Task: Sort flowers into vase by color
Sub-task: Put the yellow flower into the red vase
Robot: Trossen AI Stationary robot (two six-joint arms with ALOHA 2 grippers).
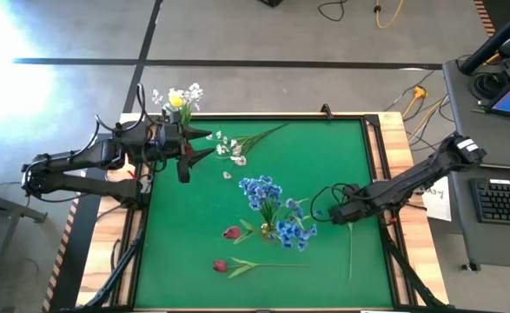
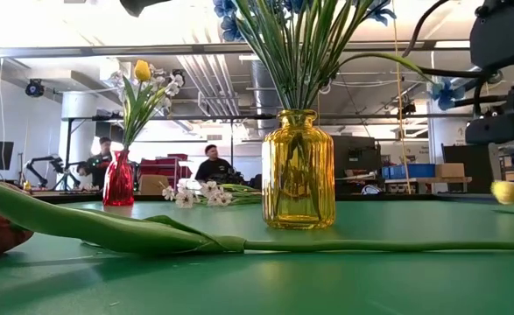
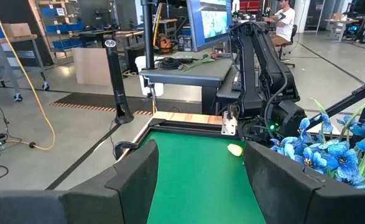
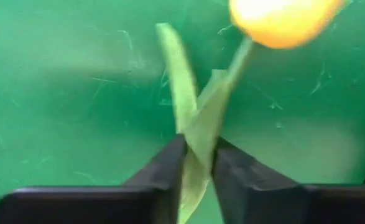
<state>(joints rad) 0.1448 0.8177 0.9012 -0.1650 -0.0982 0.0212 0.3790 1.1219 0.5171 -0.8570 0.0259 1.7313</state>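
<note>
Closest in, the right tool [image 4: 198, 165] has its two dark fingers pinched on the green stem and leaf of a yellow artificial tulip [image 4: 281, 18], whose bloom sits just ahead of the fingertips over the green felt worktop [image 1: 324, 174]. The grip looks fresh and sits close to the bloom, so the sound course is to confirm that the stem, not only the soft leaf, is caught before lifting, then raise it straight up so the long trailing stem [image 1: 351, 252] clears the mat without dragging. Just beside this tool stands the amber ribbed glass vase [image 2: 298, 171], already filled with blue clustered flowers [image 1: 272, 209]; the lift should swing wide of those blooms. Two red-pink tulips [image 1: 228, 233] lie on the mat nearer the front edge, and a spray of small white blossoms [image 1: 230, 149] lies toward the far side. The likely target is the small red glass vase [image 2: 118, 179] at the far left corner, already holding a yellow tulip and white sprigs. The left tool [image 3: 194, 180] waits near it with fingers partly open and nothing between them, and may help steady the stem.
</note>
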